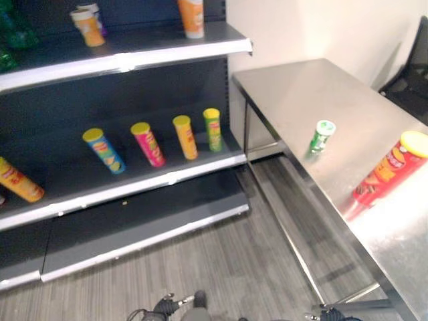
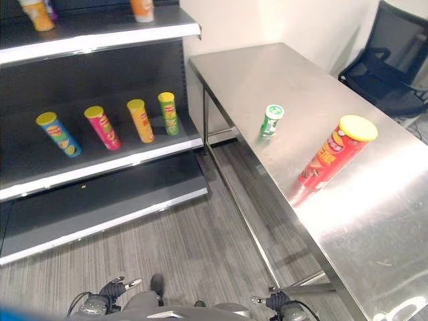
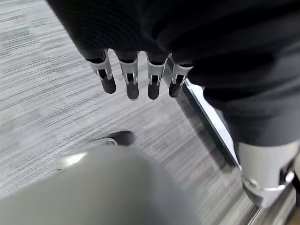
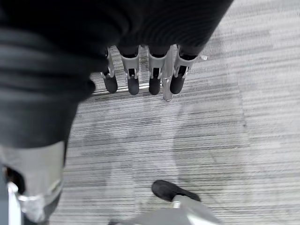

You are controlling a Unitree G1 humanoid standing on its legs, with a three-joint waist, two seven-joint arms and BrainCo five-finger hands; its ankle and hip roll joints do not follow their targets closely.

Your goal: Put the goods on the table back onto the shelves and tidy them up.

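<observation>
A tall red crisp can [image 2: 334, 152] with a yellow lid stands on the steel table [image 2: 267, 73] at the right. A small green can [image 2: 271, 121] with a white lid stands upright a little further back, near the table's left edge. On the dark middle shelf [image 1: 134, 187] several crisp cans stand in a row: blue [image 1: 103, 151], pink [image 1: 148, 144], orange [image 1: 185, 137] and green [image 1: 212, 129]. My left hand [image 3: 130, 79] hangs over the grey floor with straight fingers and holds nothing. My right hand [image 4: 132, 75] hangs the same way, also with nothing in it.
Another orange can [image 1: 19, 180] stands upright at the shelf's far left. Orange tubs [image 1: 88, 28] and a can [image 1: 191, 18] stand on the upper shelf [image 1: 167, 53]. The bottom shelf board [image 1: 147, 224] is bare. A black chair [image 2: 394, 67] stands behind the table.
</observation>
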